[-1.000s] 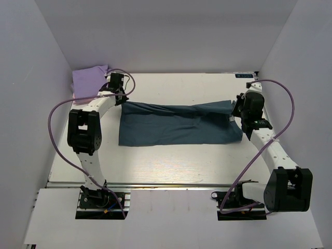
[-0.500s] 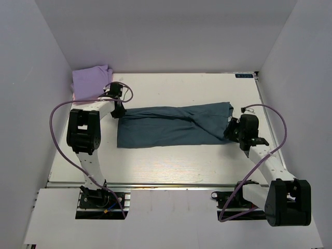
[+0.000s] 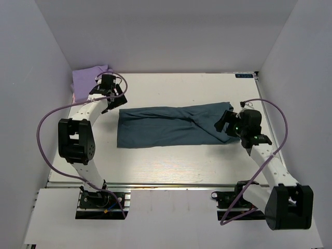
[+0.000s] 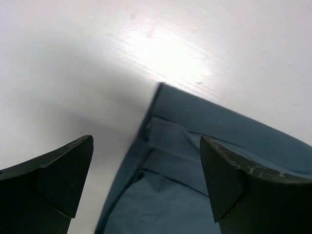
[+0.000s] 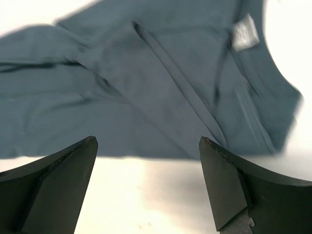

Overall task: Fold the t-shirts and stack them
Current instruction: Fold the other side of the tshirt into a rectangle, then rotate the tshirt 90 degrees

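The dark teal-blue t-shirt [image 3: 176,127] lies on the white table [image 3: 171,166] as a long band folded lengthwise, running left to right. My left gripper [image 3: 109,99] hovers open just off the band's far-left corner [image 4: 161,87], with the teal-blue cloth [image 4: 204,175] below its fingers and nothing between them. My right gripper [image 3: 224,122] is open over the band's right end. Its view looks down on the teal-blue shirt [image 5: 146,87], a white neck label [image 5: 245,33] and bare table under the gripper [image 5: 147,141]. A lavender-purple t-shirt [image 3: 88,79] sits folded in the far-left corner.
White walls close in the table on the left, back and right. The left arm's purple cable [image 3: 49,116] loops out toward the left wall. The right arm's cable [image 3: 277,129] arcs toward the right wall. A metal rail [image 3: 166,184] runs along the near table edge.
Both grippers went from shut to open and let go of the teal-blue shirt. The left one drew back to the far left. The shirt now lies flat, a little nearer me.
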